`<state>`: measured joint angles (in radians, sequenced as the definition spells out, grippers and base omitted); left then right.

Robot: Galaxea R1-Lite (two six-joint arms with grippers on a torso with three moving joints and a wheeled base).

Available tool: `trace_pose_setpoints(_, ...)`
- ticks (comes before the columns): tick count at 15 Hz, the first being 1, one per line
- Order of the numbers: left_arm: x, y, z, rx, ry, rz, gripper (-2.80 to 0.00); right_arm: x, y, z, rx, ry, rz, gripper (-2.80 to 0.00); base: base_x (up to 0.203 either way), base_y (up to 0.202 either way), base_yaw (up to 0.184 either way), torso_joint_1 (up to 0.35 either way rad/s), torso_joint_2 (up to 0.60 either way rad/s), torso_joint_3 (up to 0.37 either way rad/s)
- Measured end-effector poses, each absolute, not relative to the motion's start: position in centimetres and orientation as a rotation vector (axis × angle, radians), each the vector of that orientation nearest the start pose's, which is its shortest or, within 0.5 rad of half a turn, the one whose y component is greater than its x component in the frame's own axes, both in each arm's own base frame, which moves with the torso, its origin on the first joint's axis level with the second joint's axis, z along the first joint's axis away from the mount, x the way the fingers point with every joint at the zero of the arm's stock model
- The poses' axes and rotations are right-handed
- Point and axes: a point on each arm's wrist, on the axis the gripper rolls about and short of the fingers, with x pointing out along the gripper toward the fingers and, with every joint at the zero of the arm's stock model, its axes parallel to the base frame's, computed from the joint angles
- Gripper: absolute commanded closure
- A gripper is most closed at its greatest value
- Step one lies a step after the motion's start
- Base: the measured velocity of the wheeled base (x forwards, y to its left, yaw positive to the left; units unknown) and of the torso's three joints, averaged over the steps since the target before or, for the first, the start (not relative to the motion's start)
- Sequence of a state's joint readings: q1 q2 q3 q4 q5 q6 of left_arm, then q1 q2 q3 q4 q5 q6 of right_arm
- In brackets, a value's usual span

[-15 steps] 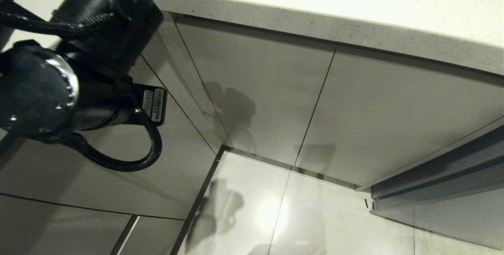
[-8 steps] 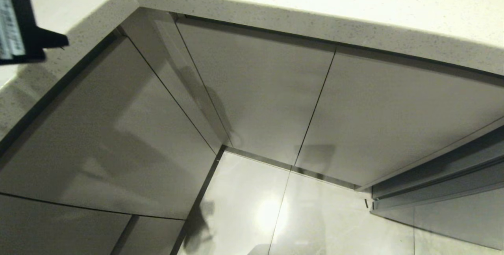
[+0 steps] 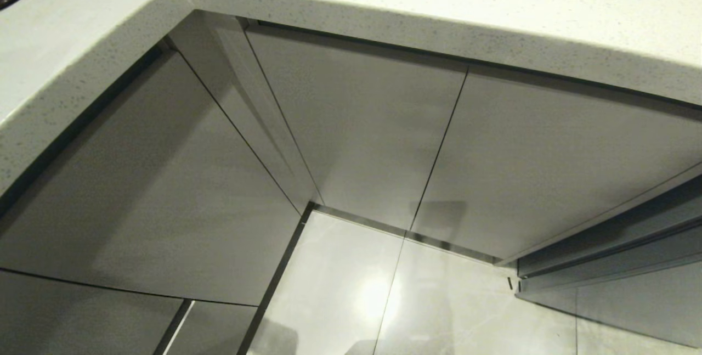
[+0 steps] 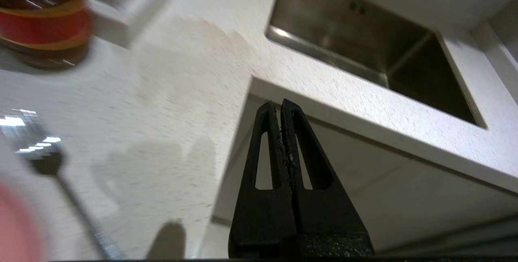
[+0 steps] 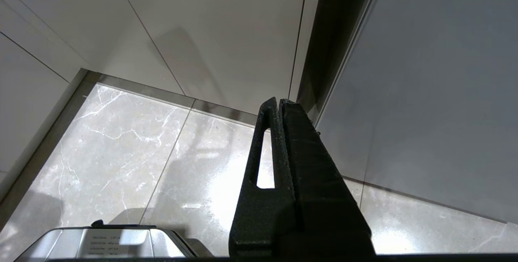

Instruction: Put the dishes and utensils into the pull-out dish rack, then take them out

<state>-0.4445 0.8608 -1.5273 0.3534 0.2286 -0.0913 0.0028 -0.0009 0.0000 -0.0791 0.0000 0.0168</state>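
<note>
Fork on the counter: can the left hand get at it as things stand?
Probably yes. The left hand is above the counter, shut and empty; nothing lies between it and the fork. It must open first.

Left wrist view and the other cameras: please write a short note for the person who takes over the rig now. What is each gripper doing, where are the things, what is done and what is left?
Left gripper: shut, empty, up over the countertop edge, outside the head view.
Right gripper: shut, empty, parked low, pointing at the floor by the cabinet fronts.
Things: fork lies on the countertop beside a pink edge, probably the plate. Bowl and chopsticks are not in view. The sink is farther along the countertop.
Done: cannot tell; no dish rack is seen pulled out.
Left: find the rack's state, then go on with the fork and plate.
</note>
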Motion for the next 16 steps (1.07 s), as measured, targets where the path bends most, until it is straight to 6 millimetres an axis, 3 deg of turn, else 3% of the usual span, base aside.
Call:
trace_pose_setpoints(3, -5.7, 1.1, 41.8, -0.127, -0.411, -0.205, 0.00, -2.3, 0.0, 8.4, 0.017, -0.080, 0.003, 0.00, 0.000, 0.000, 0.000, 0.000, 0.00, 0.000)
trace_pose_setpoints(7, -11.6, -1.3, 38.7, 0.030, -0.438, -0.240, 0.00, -2.3, 0.0, 8.4, 0.017, -0.080, 0.003, 0.00, 0.000, 0.000, 0.000, 0.000, 0.00, 0.000)
trace_pose_setpoints(11, -13.3, -2.3, 33.4, 0.253, -0.376, -0.140, 0.00, -2.3, 0.0, 8.4, 0.017, -0.080, 0.003, 0.00, 0.000, 0.000, 0.000, 0.000, 0.00, 0.000)
trace_pose_setpoints(14, -12.7, -1.8, 29.9, 0.228, -0.243, 0.133, 0.00, -2.3, 0.0, 8.4, 0.017, -0.080, 0.003, 0.00, 0.000, 0.000, 0.000, 0.000, 0.00, 0.000)
trace_pose_setpoints(16, -12.2, -0.7, 28.5, 0.193, -0.184, 0.232, 0.00, -2.3, 0.0, 8.4, 0.017, -0.080, 0.003, 0.00, 0.000, 0.000, 0.000, 0.000, 0.00, 0.000)
